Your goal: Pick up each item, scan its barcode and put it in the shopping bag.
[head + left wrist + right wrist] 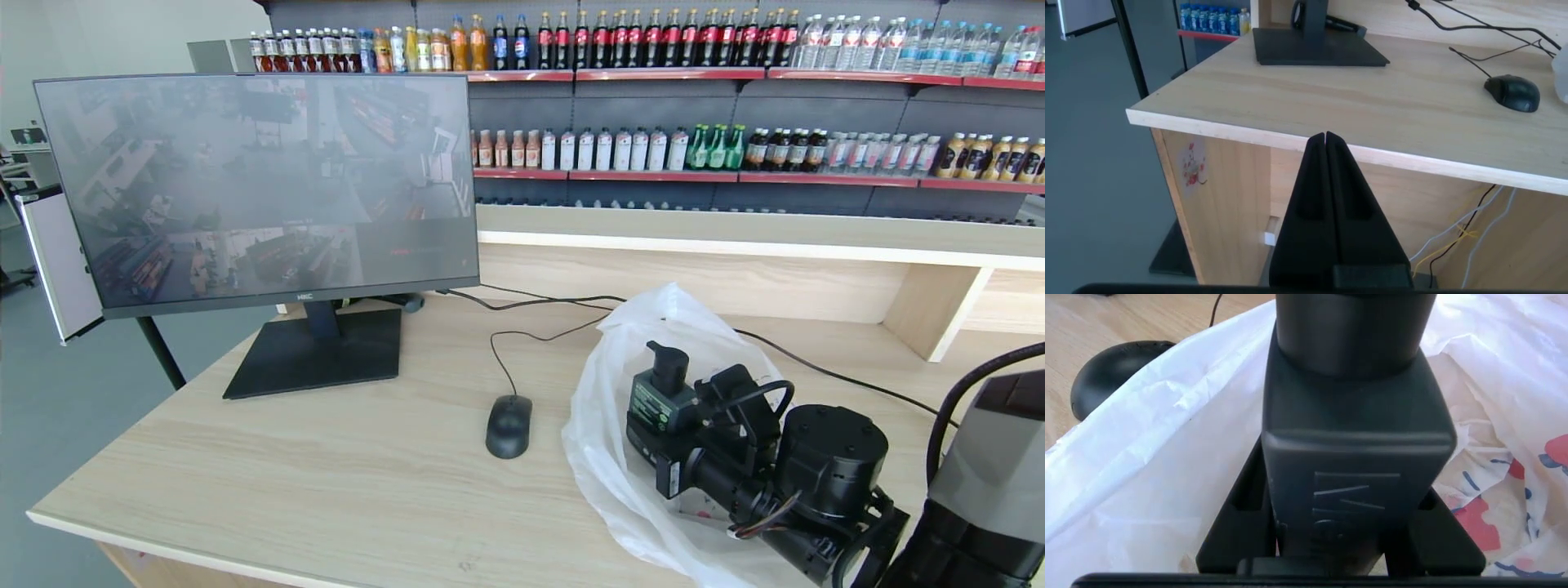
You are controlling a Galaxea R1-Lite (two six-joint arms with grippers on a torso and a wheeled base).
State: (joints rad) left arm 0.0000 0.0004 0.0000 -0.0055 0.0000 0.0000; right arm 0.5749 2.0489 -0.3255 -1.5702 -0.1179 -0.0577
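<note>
Right gripper (1343, 531) clamping dark grey bottle (1355, 416) over shopping bag (596, 433) near mouse, left gripper (1325, 135) pinched together; bottle likely risking snagging thin bag plastic

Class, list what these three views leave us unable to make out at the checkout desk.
1. Inside of the shopping bag: right wrist view, mostly covered by the dark item in the right gripper.
2. Picture on the monitor: head view, too dim and small.
3. Labels on the shelf bottles: head view, too small.
</note>
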